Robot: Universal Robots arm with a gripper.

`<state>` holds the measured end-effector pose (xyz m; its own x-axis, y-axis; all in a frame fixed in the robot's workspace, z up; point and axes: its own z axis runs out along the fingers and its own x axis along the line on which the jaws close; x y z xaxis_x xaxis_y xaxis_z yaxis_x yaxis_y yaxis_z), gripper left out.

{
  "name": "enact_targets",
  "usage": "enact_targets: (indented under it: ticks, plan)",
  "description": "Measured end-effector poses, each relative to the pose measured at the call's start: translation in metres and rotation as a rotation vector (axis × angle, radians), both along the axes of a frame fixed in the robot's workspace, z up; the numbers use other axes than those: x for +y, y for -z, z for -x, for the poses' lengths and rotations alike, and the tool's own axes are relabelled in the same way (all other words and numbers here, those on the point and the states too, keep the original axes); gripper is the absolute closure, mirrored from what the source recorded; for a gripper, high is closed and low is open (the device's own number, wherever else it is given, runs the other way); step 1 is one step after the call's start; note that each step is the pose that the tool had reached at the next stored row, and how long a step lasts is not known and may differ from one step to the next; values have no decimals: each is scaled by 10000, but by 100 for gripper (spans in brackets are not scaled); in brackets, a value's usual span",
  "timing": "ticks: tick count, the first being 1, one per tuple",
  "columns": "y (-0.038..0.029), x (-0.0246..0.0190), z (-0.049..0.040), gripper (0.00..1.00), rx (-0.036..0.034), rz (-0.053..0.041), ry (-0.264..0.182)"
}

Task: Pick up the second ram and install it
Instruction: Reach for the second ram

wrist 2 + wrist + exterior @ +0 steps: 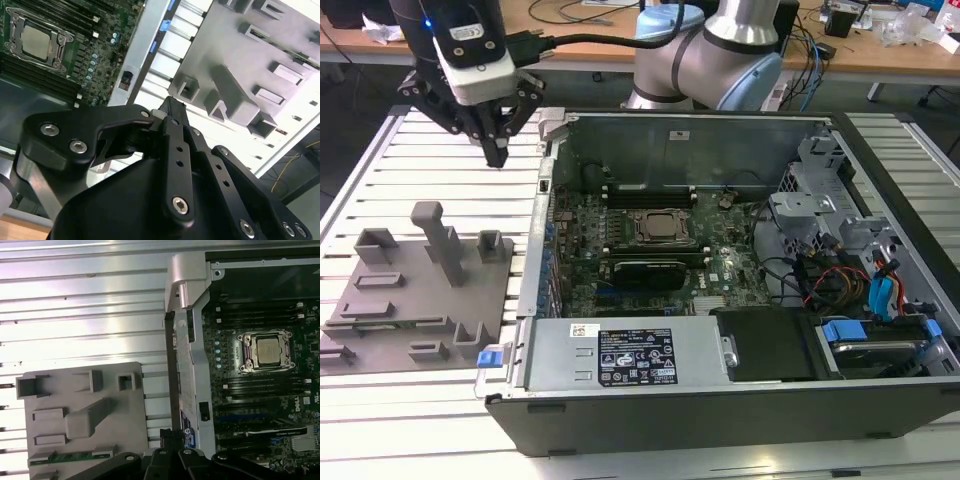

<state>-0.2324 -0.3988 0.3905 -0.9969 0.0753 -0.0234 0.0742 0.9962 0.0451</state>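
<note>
The end effector [498, 152] is closed, its black metal fingers pressed together into a narrow tip with nothing between them. In the second wrist view the bolted, matte black linkages taper to that same tip [172, 106]. It hangs above the ribbed aluminium table [440, 185], just beside the far corner of the open computer case [720, 425] and beyond the grey holder block [470, 295].

The second ram [75, 456] lies in a slot along one edge of the holder block. It is a thin green strip resting on its long edge, apart from the fingers. Its long axis runs parallel to the table's slats and square to the case's side wall, with one end pointing toward the case.

The holder is matte grey plastic, a flat slab with boxy raised pockets and one tall post. The case is sheet steel, bare grey inside and dark outside. In it lies the green motherboard [225, 345], with a square metal processor socket [265, 351] flanked by rows of long dark slots.
</note>
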Motion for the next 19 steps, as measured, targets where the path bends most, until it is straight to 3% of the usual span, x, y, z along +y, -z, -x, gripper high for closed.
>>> enact_targets:
  ticks: [4,9,19]
  plan:
    - [3,0,219,89,1,0,0]
    - [8,0,414,89,0,-1,-1]
    - [15,0,723,89,1,0,0]
